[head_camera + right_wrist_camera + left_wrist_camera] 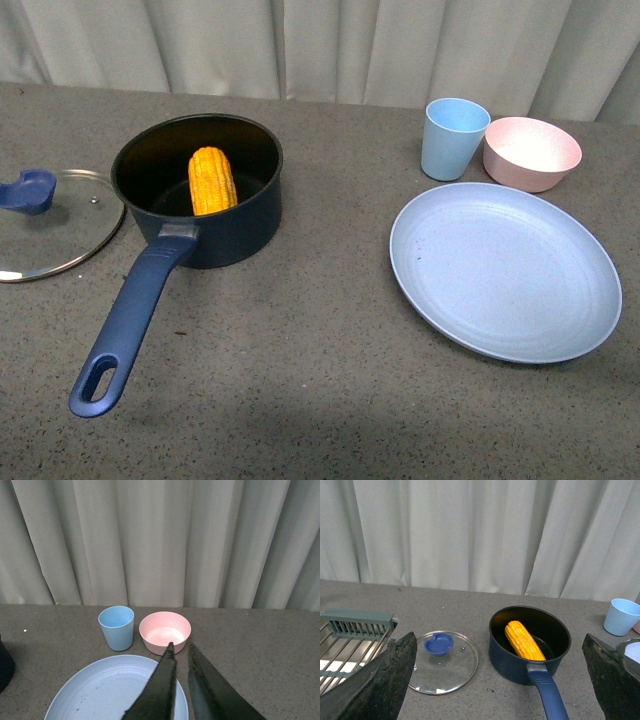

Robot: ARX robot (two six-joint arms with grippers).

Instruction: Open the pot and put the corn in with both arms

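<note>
Grey speckled table [330, 400], pale curtains [330, 40] behind; corn [212, 180] sat inside the open pot [200, 200] near the left edge, left gripper [495, 680] spread wide, right gripper [181, 652] nearly closed, both empty

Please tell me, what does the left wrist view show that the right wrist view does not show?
Only the left wrist view shows the corn lying in the open pot, the glass lid on the table beside it, a wire rack, and the wide-open left gripper. Only the right wrist view shows the pink bowl fully and the nearly closed right gripper. Both share the light blue cup, plate, table and curtain.
</note>
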